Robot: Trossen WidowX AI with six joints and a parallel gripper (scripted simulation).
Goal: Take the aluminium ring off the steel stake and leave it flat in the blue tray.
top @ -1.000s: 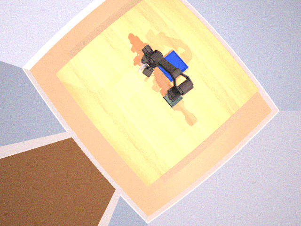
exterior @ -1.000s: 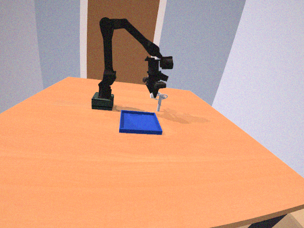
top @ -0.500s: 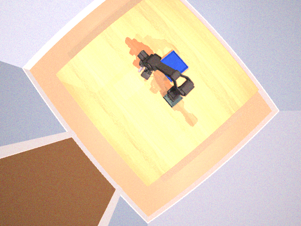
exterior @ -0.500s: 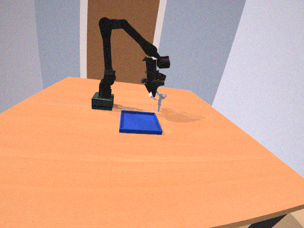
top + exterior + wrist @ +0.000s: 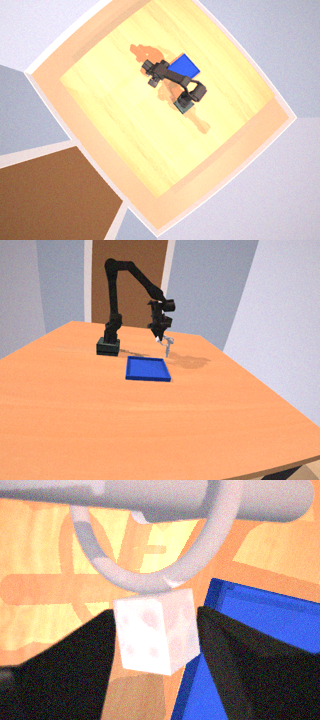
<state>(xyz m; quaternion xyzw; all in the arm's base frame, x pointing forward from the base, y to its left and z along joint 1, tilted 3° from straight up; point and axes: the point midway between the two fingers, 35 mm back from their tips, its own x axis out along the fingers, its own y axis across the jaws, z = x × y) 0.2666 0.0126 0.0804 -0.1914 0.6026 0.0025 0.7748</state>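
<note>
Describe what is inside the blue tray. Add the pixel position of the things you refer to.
Only bare blue floor shows inside the blue tray [image 5: 186, 65] [image 5: 147, 368] [image 5: 270, 625]; the exterior view shows no ring in it. From above, the arm [image 5: 174, 75] covers one side; in the wrist view, a finger of the tool [image 5: 156, 630] hides part.

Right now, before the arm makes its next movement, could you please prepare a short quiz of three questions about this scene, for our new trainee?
1. Name the part: which part of the aluminium ring is between the fingers of the end effector?
2. Choose one: in the exterior view, which is nearer to the camera?
A) the steel stake
B) the blue tray
3. True or false: the ring already lies flat inside the blue tray.

Key: 1. its welded tab; 2. B; 3. false.
</note>
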